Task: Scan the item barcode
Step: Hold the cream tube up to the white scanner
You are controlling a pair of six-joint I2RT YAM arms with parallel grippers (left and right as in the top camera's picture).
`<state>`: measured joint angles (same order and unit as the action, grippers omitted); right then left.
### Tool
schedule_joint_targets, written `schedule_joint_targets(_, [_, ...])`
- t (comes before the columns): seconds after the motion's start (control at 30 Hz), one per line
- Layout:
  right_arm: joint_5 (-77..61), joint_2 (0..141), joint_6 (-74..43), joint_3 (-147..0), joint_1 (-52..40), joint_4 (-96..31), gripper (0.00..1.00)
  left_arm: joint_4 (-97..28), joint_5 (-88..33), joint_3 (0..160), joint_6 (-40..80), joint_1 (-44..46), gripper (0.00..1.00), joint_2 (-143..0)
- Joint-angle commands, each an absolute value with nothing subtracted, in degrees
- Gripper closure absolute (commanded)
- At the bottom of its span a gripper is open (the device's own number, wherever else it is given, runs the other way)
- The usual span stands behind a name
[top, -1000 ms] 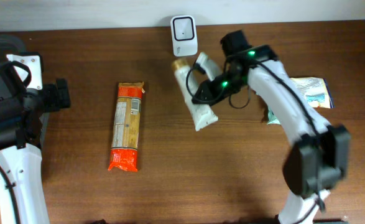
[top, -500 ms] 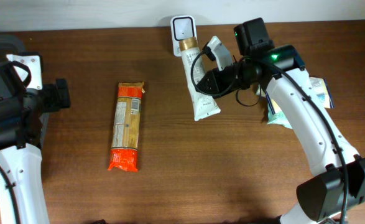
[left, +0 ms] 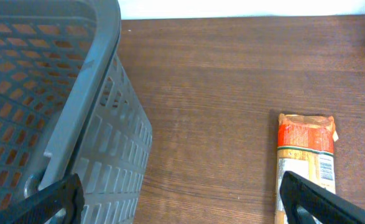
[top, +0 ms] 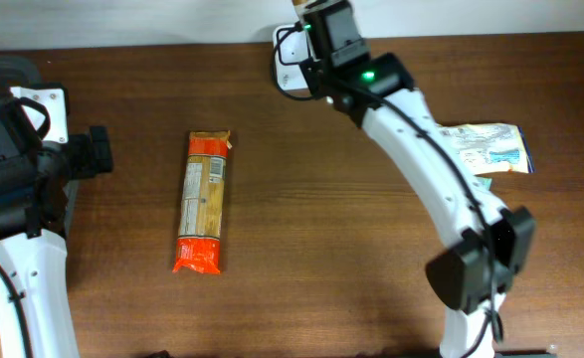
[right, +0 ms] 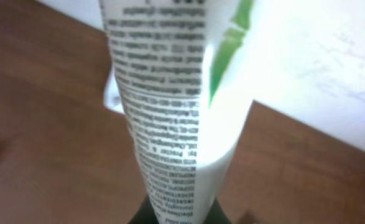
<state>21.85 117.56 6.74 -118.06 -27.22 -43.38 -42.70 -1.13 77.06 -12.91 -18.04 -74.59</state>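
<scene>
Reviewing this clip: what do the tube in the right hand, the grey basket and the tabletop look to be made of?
Tube: probably soft white plastic with a glossy finish. Small text is printed straight on a smooth curved skin that shows bright glare.
Basket: moulded grey plastic, matte, with a slotted lattice wall.
Table: dark brown wood grain, possibly laminate or veneer, with a low sheen.

On my right wrist camera I see rows of small black print running down the white tube (right: 170,124), but they are too blurred for me to make out a single word. Overhead, the orange packet (top: 200,204) shows a pale printed panel and the blue-and-white packet (top: 490,149) some markings, both too small to read.
</scene>
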Motion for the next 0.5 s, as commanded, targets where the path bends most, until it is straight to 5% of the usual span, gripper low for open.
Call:
schedule_joint_targets(0.0, [37.9, 122.4, 16.9, -119.5, -27.9, -34.9, 0.96, -42.6, -1.7, 77.6, -13.8, -18.3, 0.01, -74.5])
schedule_joint_targets(0.27, [50.0, 141.1, 51.1, -119.5, -27.8, -1.3, 0.96, -42.6, -1.7, 77.6, -13.8, -18.3, 0.01, -74.5])
schedule_joint_targets(0.47, [50.3, 147.0, 56.8, -119.5, -27.3, 7.3, 0.96, -42.6, -1.7, 77.6, -13.8, -18.3, 0.01, -74.5])
